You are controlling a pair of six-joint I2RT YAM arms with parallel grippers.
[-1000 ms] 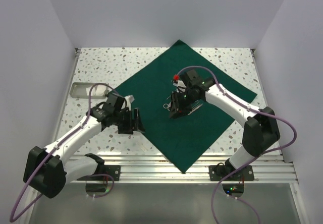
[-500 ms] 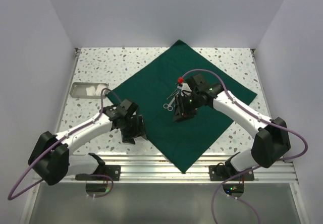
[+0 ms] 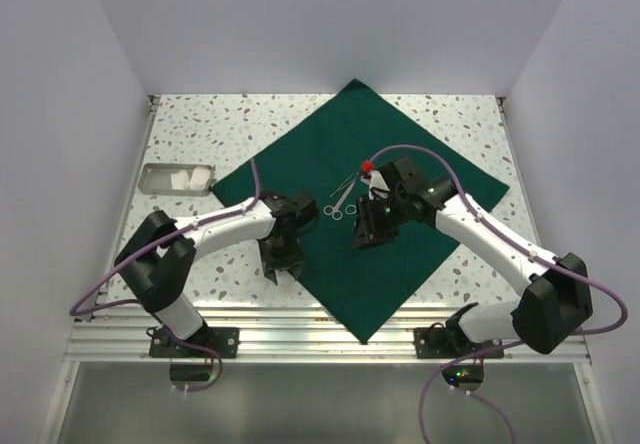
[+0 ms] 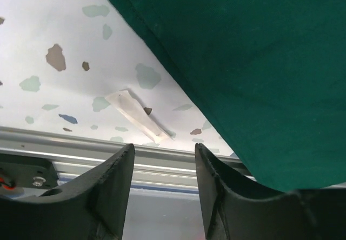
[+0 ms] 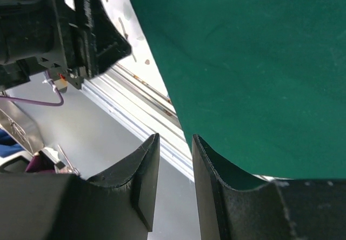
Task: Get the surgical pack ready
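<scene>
Swung in from the left, the left gripper (image 3: 283, 262) hangs at the near-left edge of the green cloth (image 3: 370, 284), jaws half apart and empty, while the right gripper (image 3: 368, 232), narrowly open and empty, has drawn just clear of the scissors (image 3: 340, 196) lying mid-cloth.

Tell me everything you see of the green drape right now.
The drape is a dark green square cloth, unfolded and flat, lying as a diamond on the speckled table. Its near corner overlaps the metal rail. Silver scissor-like instruments lie on it near the middle. The right gripper is above it, beside them.
</scene>
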